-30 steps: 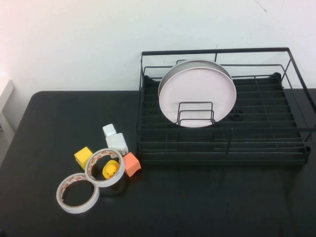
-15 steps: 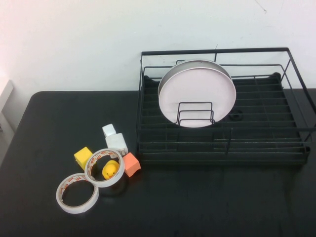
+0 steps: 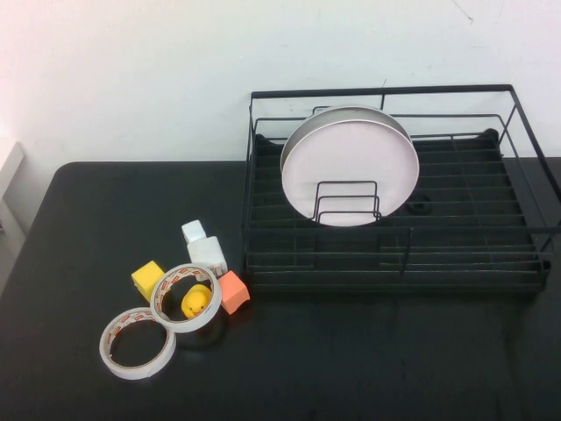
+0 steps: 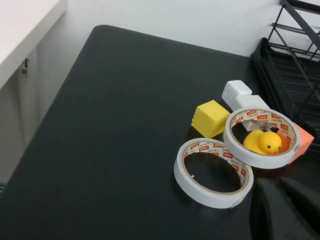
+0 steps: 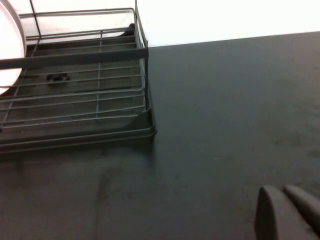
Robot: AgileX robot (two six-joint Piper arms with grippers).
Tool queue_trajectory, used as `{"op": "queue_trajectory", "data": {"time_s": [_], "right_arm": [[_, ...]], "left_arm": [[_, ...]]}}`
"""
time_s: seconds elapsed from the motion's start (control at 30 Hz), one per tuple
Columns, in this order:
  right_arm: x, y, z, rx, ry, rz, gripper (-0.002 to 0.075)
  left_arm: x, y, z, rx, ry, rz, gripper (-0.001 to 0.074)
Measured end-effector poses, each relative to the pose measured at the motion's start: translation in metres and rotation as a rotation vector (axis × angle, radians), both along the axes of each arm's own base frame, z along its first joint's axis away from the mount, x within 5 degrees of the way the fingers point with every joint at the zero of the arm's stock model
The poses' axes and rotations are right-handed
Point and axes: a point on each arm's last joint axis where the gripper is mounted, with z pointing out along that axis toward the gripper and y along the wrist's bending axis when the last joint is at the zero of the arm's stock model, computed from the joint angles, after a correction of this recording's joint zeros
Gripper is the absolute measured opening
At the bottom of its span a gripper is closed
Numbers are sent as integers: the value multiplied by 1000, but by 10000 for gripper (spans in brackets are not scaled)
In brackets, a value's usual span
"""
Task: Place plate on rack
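The pale pink plate [image 3: 351, 171] stands upright on edge inside the black wire rack [image 3: 526, 263], leaning against small wire loops. A grey-white plate [image 3: 351, 110] stands right behind it, only its rim showing. Neither gripper shows in the high view. My left gripper [image 4: 279, 183] is shut and empty, well above the table beside the tape rolls, with the rack's corner [image 4: 295, 60] beyond. My right gripper [image 5: 281, 190] is shut and empty, over bare table off the rack's right end [image 5: 100, 55]. The pink plate's edge [image 5: 7, 55] shows in the right wrist view.
On the black table [image 3: 368, 360], left of the rack, lie two tape rolls [image 3: 138, 342] [image 3: 187, 296], a yellow duck [image 3: 197, 303] inside one, a yellow cube [image 3: 147, 279], an orange cube [image 3: 233, 291] and white blocks [image 3: 203, 247]. A white wall stands behind.
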Motion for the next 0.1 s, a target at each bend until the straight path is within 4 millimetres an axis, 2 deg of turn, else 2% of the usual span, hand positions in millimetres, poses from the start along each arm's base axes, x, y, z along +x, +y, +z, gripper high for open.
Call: {"op": "queue_trajectory", "data": {"time_s": [0.1], "right_arm": [[0,0,0,0,0,0,-2]], "left_arm": [[0,0,0,0,-1,0,-1]]}}
